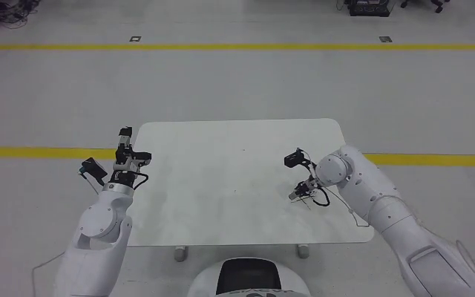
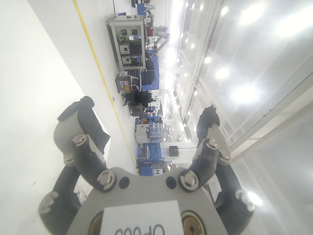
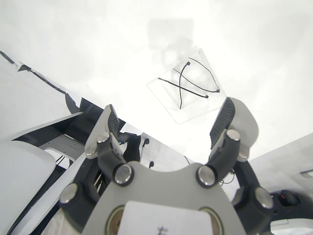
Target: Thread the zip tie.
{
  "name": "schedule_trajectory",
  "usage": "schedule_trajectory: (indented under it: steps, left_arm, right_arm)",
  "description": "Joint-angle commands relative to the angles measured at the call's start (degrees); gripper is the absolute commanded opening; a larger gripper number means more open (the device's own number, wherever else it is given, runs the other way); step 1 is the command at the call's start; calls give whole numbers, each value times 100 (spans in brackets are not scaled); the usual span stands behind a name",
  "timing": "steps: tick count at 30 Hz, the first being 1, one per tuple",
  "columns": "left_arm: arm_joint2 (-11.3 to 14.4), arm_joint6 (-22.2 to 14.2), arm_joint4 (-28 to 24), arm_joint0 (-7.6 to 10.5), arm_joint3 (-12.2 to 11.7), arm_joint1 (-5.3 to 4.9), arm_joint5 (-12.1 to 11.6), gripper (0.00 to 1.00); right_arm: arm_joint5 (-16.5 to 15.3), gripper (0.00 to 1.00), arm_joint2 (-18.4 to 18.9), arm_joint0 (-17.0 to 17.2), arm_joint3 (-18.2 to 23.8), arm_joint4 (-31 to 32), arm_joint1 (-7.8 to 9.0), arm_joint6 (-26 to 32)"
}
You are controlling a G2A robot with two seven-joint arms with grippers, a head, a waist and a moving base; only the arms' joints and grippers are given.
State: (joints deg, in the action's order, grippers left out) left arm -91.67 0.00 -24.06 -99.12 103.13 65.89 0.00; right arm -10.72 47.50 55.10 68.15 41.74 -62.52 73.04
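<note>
Four thin black zip ties [image 3: 185,89] lie crossed over one another in a shallow clear tray [image 3: 193,115] on the white table [image 1: 223,178]. My right gripper [image 3: 168,105] hangs above the table just short of the tray, open, with nothing between its ribbed pads [image 3: 221,118]. In the top view it sits over the table's right side [image 1: 299,194]. My left gripper [image 1: 125,145] stands at the table's left edge, raised and pointing away from the table. It is open and empty in its own wrist view [image 2: 146,106].
The table's near edge [image 3: 156,138] runs close behind the tray. A yellow floor line [image 1: 237,47] crosses beyond the table. Bare tabletop spreads between the two arms.
</note>
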Motion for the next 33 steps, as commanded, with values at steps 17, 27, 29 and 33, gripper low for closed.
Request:
schedule_trajectory:
  steps: [17,27,29,33]
  left_arm:
    - [0,0,0,0,0,0,0,100]
    - [0,0,0,0,0,0,0,100]
    - [0,0,0,0,0,0,0,100]
    - [0,0,0,0,0,0,0,100]
  right_arm:
    - [-110,55,-138,67,-79,240,-23,-196]
    - [-173,28,58,172,-82,247,48,-320]
    - [-179,28,63,191,-90,256,51,-343]
    - [-199,27,13,200,-116,321,37,-398]
